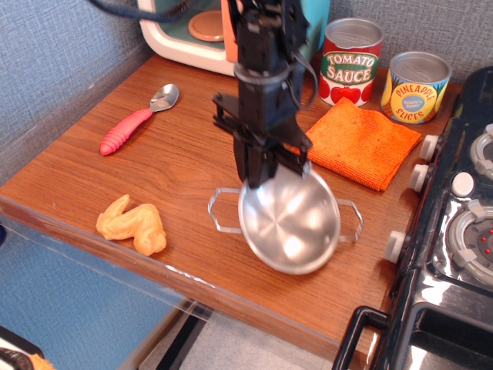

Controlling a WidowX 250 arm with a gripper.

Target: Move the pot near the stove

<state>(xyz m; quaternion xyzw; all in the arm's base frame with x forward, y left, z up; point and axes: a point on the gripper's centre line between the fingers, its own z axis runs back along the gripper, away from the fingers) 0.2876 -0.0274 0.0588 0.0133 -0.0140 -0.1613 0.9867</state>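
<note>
Overhead-oblique view of the wooden worktop (177, 166) during transport of the pot. The tool (259, 179) points downward and is closed narrowly on the far-left rim of the stainless-steel pot (291, 222); one finger appears to sit inside the bowl and the other outside, though the exact contact is partly hidden by the tool body. The pot is tilted, its open face turned toward the near side, and appears to hang just above the worktop or graze it at its near edge; which of the two cannot be told. Its two wire loop handles project left and right. The pot lies at the near-centre of the worktop, right of the toy chicken wing (132, 224) and near of the orange cloth (360, 143). The black stove (454, 254) occupies the right edge of the scene; a strip of bare wood lies between the pot's right handle and the stove's white knobs (395, 246).

Judged from this arrangement, the carry is well advanced and the remaining step is set-down almost on the spot. To do it well, the grip should stay firm because a rim pinch on a tilted, smooth bowl can let it swing or slip; the pot should be levelled and lowered until its base rests flat before release; and the right handle should stop short of the knobs. The tomato sauce can (351, 62), pineapple slices can (417, 86), spoon (137, 122) and toy microwave (202, 31) lie clear of this path.
</note>
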